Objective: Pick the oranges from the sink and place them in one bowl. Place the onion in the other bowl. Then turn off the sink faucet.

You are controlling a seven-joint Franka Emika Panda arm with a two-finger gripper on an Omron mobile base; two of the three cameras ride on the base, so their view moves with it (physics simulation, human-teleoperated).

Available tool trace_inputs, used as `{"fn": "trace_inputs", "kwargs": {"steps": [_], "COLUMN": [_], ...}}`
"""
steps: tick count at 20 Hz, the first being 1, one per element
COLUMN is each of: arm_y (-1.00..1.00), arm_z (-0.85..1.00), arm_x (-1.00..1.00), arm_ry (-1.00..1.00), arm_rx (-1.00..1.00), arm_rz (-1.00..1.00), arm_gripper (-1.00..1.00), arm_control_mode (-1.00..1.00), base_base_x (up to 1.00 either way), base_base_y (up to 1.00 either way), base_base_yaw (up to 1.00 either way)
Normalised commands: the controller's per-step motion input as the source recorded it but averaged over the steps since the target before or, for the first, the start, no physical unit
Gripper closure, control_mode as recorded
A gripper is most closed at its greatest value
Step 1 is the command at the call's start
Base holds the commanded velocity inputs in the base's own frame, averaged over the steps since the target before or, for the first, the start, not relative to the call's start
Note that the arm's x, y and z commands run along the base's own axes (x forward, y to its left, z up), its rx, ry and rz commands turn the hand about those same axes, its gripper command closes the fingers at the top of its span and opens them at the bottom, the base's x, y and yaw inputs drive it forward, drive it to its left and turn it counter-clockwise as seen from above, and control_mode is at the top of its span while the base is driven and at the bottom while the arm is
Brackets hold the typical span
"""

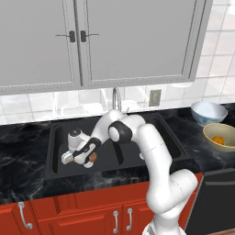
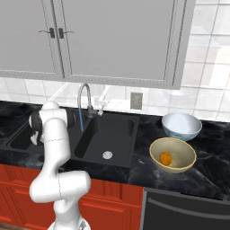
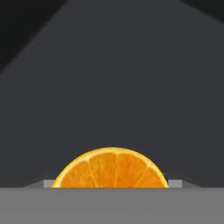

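Down in the left basin of the black sink (image 1: pixel 160 137), my gripper (image 1: pixel 91 159) hangs over an orange (image 1: pixel 93 157) that lies on the basin floor. In the hand view, this orange (image 3: pixel 111 168) sits between the fingertips (image 3: pixel 49 183), which stand wide and close to its sides. A second orange (image 2: pixel 166 158) lies in the yellow-tan bowl (image 2: pixel 155 148) on the counter at the right. Behind it stands the pale blue-white bowl (image 2: pixel 181 126), with nothing in it. A small brownish bit (image 1: pixel 64 158) at the hand's right edge may be the onion. The silver faucet (image 2: pixel 83 96) pours a thin stream.
The right basin holds just its round drain (image 2: pixel 107 155). Grey wall cabinets (image 1: pixel 114 41) hang above the sink. Red cabinet doors (image 1: pixel 92 215) run below the counter edge. A dark appliance front (image 1: pixel 215 202) sits at the lower right.
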Motion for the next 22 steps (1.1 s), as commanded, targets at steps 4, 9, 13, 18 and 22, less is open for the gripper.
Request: {"fn": "trace_inputs", "kwargs": {"steps": [4,9,13,18,22], "arm_y": [0.0,-0.02,-0.06,-0.1,-0.12], "arm_z": [0.0,0.11,0.46,0.6,0.64], "arm_x": [0.0,-0.03,-0.19,-0.27,-0.22], "arm_ry": [0.0,-0.02,-0.11,-0.15,-0.09], "arm_rx": [0.0,0.0,0.0,0.0,0.0], "arm_rz": [0.0,0.0,0.0,0.0,0.0], "arm_gripper": [1.0,1.0,1.0,1.0,1.0], "arm_control_mode": [-1.0,-1.0,-1.0,-1.0,-1.0], "base_base_x": [0.0,0.0,0.0,0.0,0.0], "base_base_y": [0.0,0.0,0.0,0.0,0.0], "base_base_yaw": [0.0,0.0,0.0,0.0,0.0]}}
